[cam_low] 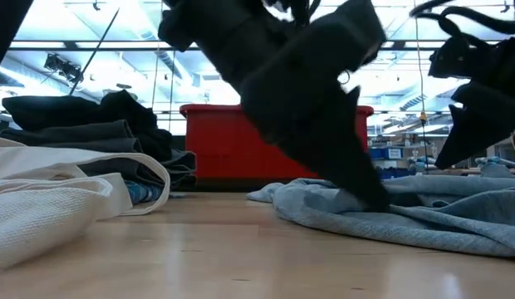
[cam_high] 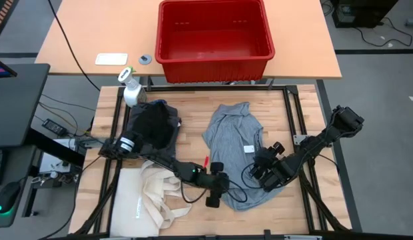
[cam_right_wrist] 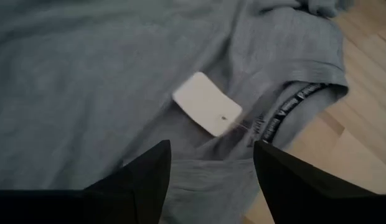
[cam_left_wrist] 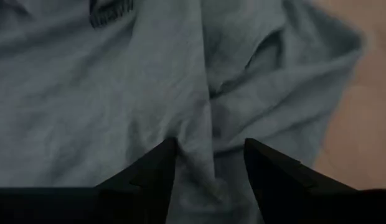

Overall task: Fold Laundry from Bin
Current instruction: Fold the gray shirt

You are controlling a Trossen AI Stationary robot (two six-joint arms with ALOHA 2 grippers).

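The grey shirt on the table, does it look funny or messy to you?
A bit messy, yes. The grey shirt lies crumpled and crooked on the wooden table, not flat, with a white tag still hanging at its collar. Both grippers hover open, the left at its near edge, the right over its right side by the tag.

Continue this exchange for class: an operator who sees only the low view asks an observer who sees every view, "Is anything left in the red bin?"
Observer: No. From above, the red bin looks empty.
Operator: Where is the left claw?
Observer: The left claw is at the grey shirt's edge farthest from the bin, fingers apart on either side of a fold.
Operator: And the right claw?
Observer: The right claw is open over the shirt's white tag, near the collar.
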